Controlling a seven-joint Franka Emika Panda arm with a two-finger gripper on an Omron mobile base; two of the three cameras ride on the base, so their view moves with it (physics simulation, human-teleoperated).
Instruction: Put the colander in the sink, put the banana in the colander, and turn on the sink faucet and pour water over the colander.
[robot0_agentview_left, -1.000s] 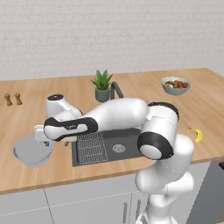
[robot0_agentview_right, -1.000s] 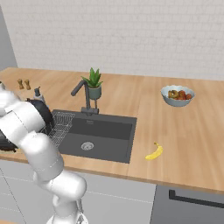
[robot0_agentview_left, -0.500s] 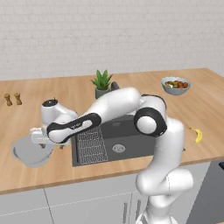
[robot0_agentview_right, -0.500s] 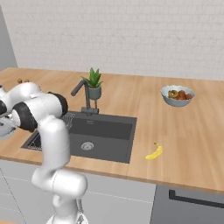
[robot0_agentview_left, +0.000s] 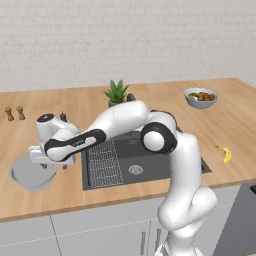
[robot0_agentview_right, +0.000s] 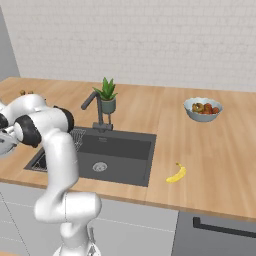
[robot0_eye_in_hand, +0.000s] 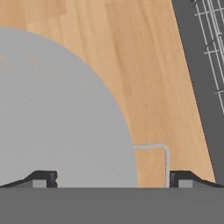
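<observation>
I had my arm stretched far out to my left, low over the counter (robot0_agentview_left: 30, 200), because the colander (robot0_agentview_left: 31, 174) sat there, just beside the left edge of the sink (robot0_agentview_left: 150, 172) and not in it. My gripper (robot0_eye_in_hand: 113, 178) hung close above the colander's rim on the side nearest the sink, with its fingers (robot0_eye_in_hand: 43, 178) set wide apart: one tip over the grey bowl, the other over bare wood, and the small wire rim handle (robot0_eye_in_hand: 162, 153) lying between them. Nothing was pinched. I judged that the spread stance was deliberate, since the handle and rim edge make the only thin part of that wide bowl I could close on (the wall itself is far too broad for my jaws).

In the hand view the wire grid rack (robot0_eye_in_hand: 212, 52) ran along the far side, which told me how short the carry into the basin would be. The rack covered the left part of the sink, so I reckoned the colander would have to go in over or past it.

The banana (robot0_agentview_right: 176, 173) lay on the counter to the right of the sink, well apart from the colander. The sink faucet (robot0_agentview_right: 96, 107) stood behind the basin next to a potted plant (robot0_agentview_right: 106, 95), with no water running. The fruit bowl (robot0_agentview_right: 202, 108) sat further right. By my reckoning, the first step was not done.
</observation>
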